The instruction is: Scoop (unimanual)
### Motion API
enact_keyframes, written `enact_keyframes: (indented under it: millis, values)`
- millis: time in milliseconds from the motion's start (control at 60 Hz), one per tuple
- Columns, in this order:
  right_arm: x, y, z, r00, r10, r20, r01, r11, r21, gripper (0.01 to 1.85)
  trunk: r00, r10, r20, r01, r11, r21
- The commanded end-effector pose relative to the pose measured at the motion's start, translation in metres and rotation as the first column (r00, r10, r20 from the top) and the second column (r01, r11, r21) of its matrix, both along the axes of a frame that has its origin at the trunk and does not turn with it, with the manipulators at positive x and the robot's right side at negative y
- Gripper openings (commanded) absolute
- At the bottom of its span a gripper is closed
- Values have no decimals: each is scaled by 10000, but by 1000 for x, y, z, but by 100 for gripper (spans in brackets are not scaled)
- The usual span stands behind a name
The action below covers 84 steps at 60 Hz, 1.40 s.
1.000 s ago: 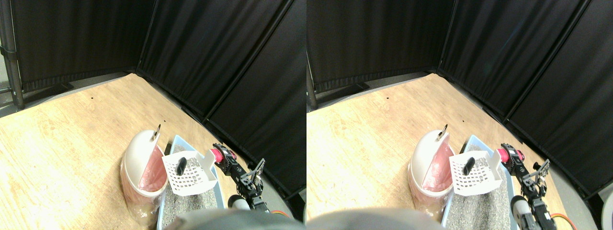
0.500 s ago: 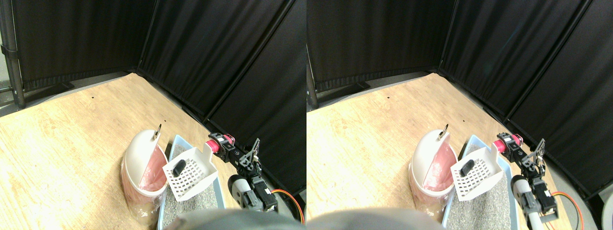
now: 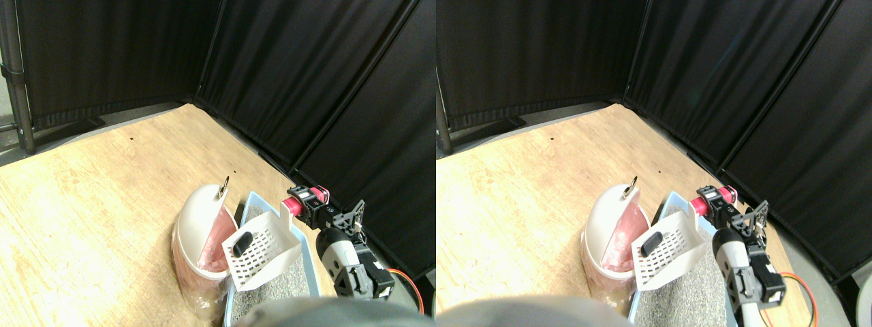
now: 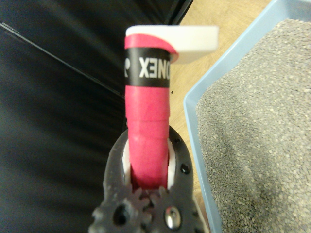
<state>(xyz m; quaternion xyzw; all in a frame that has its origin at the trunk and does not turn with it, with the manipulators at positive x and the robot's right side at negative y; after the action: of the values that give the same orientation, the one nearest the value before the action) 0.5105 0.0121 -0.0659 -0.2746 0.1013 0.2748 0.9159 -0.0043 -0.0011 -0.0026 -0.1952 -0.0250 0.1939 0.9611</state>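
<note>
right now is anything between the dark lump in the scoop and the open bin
Nothing visible. The dark lump lies at the lowered edge of the tilted white scoop, right over the pink-lined mouth of the bin, whose lid is swung up.

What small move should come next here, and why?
Probably tip the scoop further toward the bin. The dark lump sits at the scoop's lower edge, right at the bin's pink-lined opening, but is not yet out. The right gripper clamps the pink handle above the litter tray, so a little more roll should drop it in.
</note>
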Motion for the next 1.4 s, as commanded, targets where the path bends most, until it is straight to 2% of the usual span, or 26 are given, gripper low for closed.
enact_keyframes:
  millis: [17,317,450,600,717,817,833,883,1017,1033,1167,1233,1250,1267,1300,1317,1333,1367,1400]
  values:
    - [-1,6,15,9976,58,695,-82,9994,335,6,9981,554,273,-527,9943,-927]
    - [-4,2,20,9903,96,1387,-125,9997,196,6,9977,564,379,-528,9945,-903]
    - [0,0,19,9790,313,2014,-323,9995,18,6,9975,587,392,-549,9943,-914]
    - [7,6,25,9769,145,2130,-127,9999,-95,6,9970,647,427,-602,9933,-989]
    - [12,11,26,9744,390,2215,-342,9991,-256,6,9964,714,458,-662,9920,-1072]
    - [14,14,25,9720,556,2282,-455,9977,-493,10,9960,772,457,-717,9911,-1120]
    - [15,15,25,9664,783,2446,-621,9954,-733,15,9958,800,453,-744,9907,-1141]
    - [15,17,24,9630,1007,2500,-793,9924,-944,28,9958,800,453,-744,9907,-1141]
    - [14,19,26,9614,1099,2523,-874,9913,-985,34,9959,792,447,-736,9906,-1153]
    - [14,20,26,9611,1115,2526,-894,9912,-973,27,9959,792,447,-736,9906,-1153]
    - [14,19,26,9541,1417,2640,-1159,9871,-1109,39,9960,761,462,-707,9916,-1086]
    - [15,19,27,9558,1353,2610,-1137,9888,-963,38,9964,729,436,-679,9920,-1068]
    - [15,19,27,9580,1276,2568,-1070,9899,-929,32,9965,710,431,-661,9922,-1059]
    - [15,18,27,9613,1174,2492,-983,9913,-879,13,9967,691,421,-644,9923,-1055]
    - [15,18,27,9617,1148,2487,-959,9916,-871,12,9967,691,421,-644,9923,-1055]
    - [15,18,27,9610,1131,2524,-937,9917,-878,22,9969,672,405,-626,9924,-1057]
    - [15,18,27,9619,1071,2515,-884,9925,-847,23,9971,649,399,-605,9929,-1028]
    - [14,17,27,9648,944,2455,-781,9941,-754,9,9972,628,398,-585,9933,-1001]
    - [15,16,27,9662,879,2423,-738,9951,-665,6,9973,614,395,-572,9935,-982]
